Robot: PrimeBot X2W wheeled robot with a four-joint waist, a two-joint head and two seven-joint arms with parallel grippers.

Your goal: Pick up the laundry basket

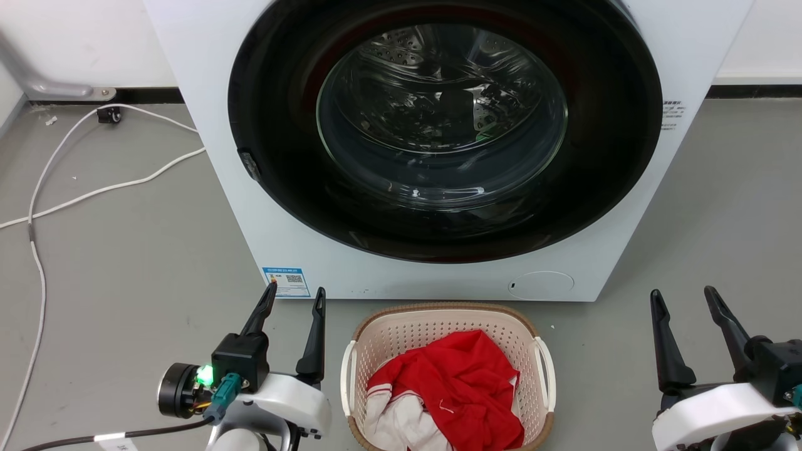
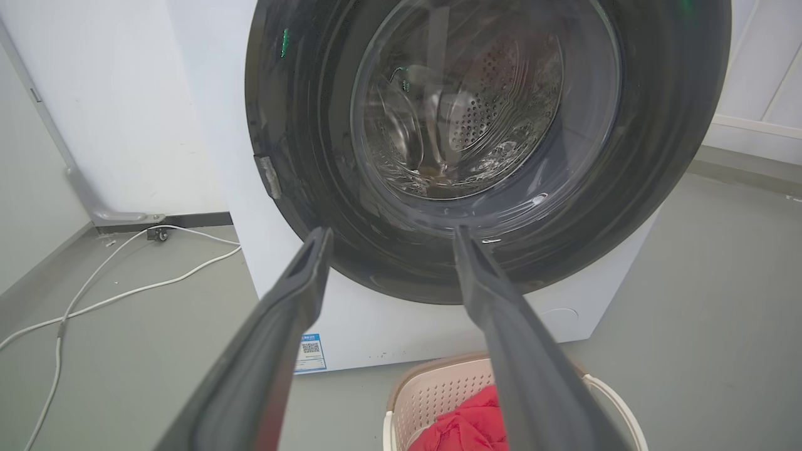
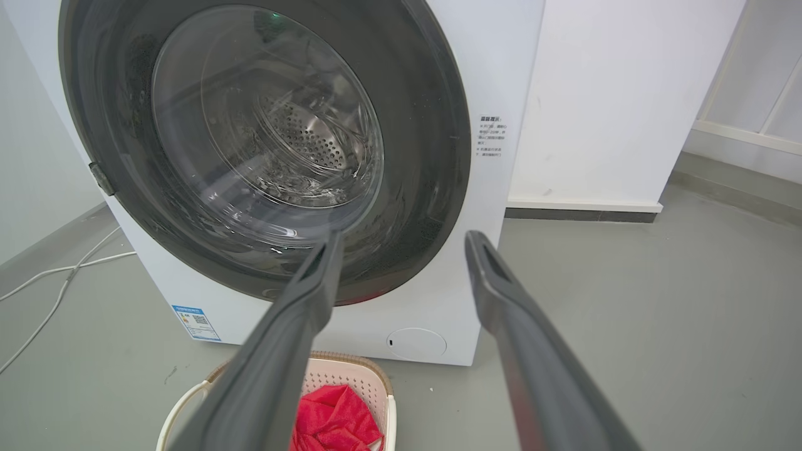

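— Both hands sit lowest in the head view: left hand and right hand, fingers spread wide, gripping nothing
— And the laundry basket?
— On the floor between them, touching neither, just in front of the washer, red cloth heaped inside
— From the left wrist?
— Parted fingers frame the washer door; the laundry basket peeks out low, partly behind one finger
— Right wrist?
— Spread too; laundry basket at the bottom edge, behind one finger
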